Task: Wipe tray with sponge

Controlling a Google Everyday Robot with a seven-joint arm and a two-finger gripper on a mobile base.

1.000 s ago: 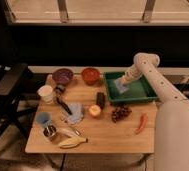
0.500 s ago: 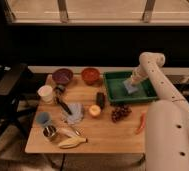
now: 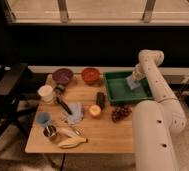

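A green tray (image 3: 119,91) sits at the far right of the wooden table. A pale blue sponge (image 3: 131,83) is inside it near its right wall. My gripper (image 3: 135,76) reaches down from the white arm (image 3: 155,87) and holds the sponge in its closed jaws.
On the wooden table (image 3: 103,132): purple bowl (image 3: 62,76), red bowl (image 3: 90,75), white cup (image 3: 46,93), blue cup (image 3: 43,119), blue cloth (image 3: 75,113), an orange fruit (image 3: 94,111), dark bar (image 3: 101,100), grapes (image 3: 120,113), banana (image 3: 69,141). A black chair (image 3: 5,95) stands at left.
The gripper and sponge have moved from the tray's left side across to its right side, the arm's near part swinging left as they go right.
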